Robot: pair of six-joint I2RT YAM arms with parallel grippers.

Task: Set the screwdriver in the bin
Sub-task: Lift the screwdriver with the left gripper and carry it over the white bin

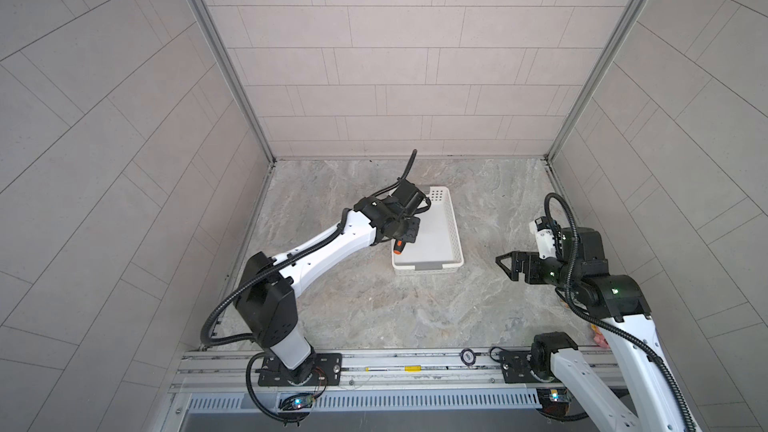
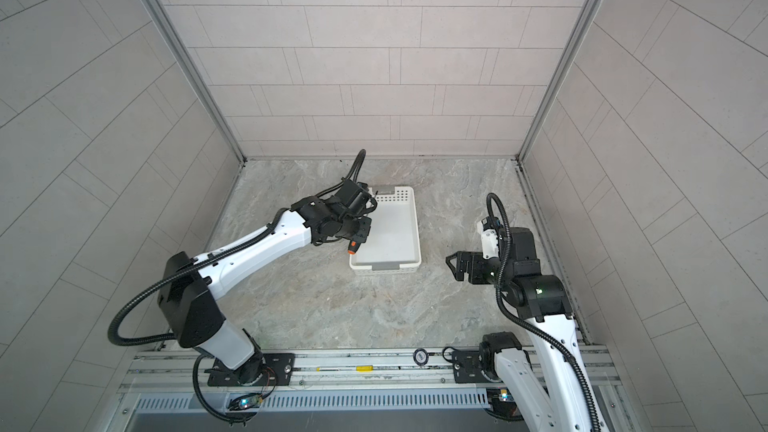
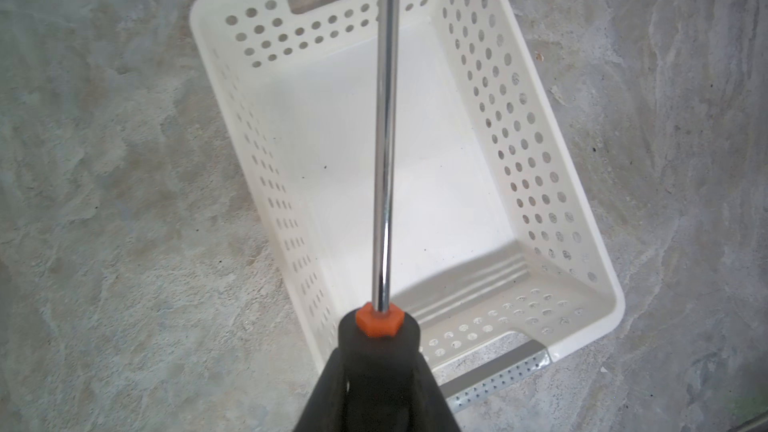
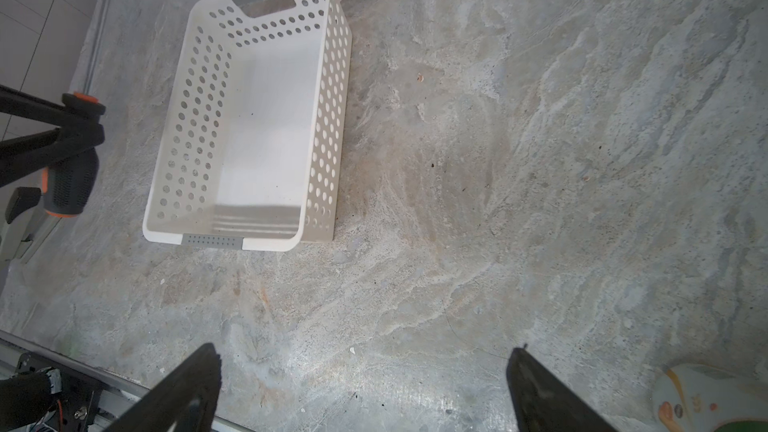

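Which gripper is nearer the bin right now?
Left. The left gripper, shut on the screwdriver, hovers over the left long rim of the bin; the right gripper sits open, apart, right of it.

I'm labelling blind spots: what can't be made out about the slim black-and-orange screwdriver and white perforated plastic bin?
- Screwdriver tip shape: cut by the left wrist view's edge, tiny in the right wrist view, under the left gripper in both top views.
- Bin, left wall: partly behind that gripper in both top views.
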